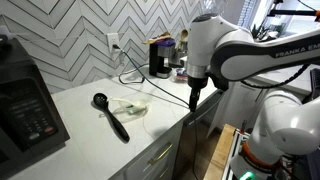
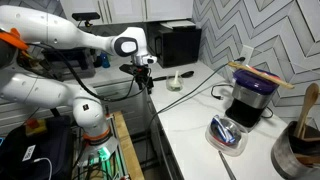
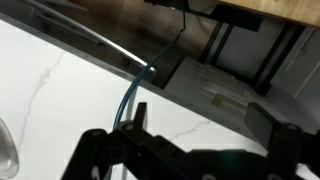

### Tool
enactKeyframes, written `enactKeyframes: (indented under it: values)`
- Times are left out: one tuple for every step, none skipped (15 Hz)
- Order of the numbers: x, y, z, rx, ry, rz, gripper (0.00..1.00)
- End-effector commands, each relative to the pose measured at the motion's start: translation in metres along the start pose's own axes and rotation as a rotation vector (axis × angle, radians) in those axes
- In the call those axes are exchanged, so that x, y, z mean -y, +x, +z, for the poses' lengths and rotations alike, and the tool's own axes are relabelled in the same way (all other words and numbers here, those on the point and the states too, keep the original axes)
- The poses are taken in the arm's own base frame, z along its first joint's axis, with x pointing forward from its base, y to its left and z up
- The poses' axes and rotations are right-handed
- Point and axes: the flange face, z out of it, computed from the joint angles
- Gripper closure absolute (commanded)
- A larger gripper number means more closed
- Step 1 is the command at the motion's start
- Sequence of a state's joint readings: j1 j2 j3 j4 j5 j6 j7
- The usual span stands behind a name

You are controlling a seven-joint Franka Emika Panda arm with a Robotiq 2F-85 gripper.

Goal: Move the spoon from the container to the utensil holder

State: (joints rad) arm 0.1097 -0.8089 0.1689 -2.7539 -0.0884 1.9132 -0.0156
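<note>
The clear container (image 1: 129, 106) lies on the white counter beside a black ladle (image 1: 111, 116). A pale spoon (image 1: 133, 106) rests in it. In an exterior view the container (image 2: 175, 85) is small and far off, with the spoon (image 2: 177, 76) sticking up. The greyish utensil holder (image 2: 298, 145) with wooden handles stands at the counter's other end. My gripper (image 1: 195, 88) hangs over the counter's front edge, well apart from the container. It also shows in an exterior view (image 2: 146, 80). In the wrist view the gripper (image 3: 205, 125) is open and empty above the counter edge.
A black appliance (image 1: 25, 105) stands at one end of the counter. A coffee machine (image 2: 250, 98) and a clear bowl with blue items in it stand near the holder. A cable (image 1: 150, 85) runs across the counter. Drawers (image 1: 150, 160) lie below the front edge.
</note>
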Motion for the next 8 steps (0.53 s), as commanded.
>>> enactKeyframes:
  values:
    - [0.000, 0.000, 0.001, 0.004, 0.000, 0.000, 0.00]
    - [0.000, 0.000, 0.003, 0.008, 0.001, -0.001, 0.00]
    - [0.000, 0.000, 0.003, 0.010, 0.001, -0.001, 0.00]
    - [0.000, 0.000, 0.004, 0.011, 0.001, -0.001, 0.00]
    - [0.000, 0.000, 0.004, 0.011, 0.001, -0.001, 0.00]
    - [0.000, 0.000, 0.004, 0.011, 0.001, -0.001, 0.00]
    - [0.000, 0.007, -0.002, -0.026, 0.014, 0.046, 0.00]
    - [-0.002, 0.017, -0.013, -0.083, -0.004, 0.077, 0.00]
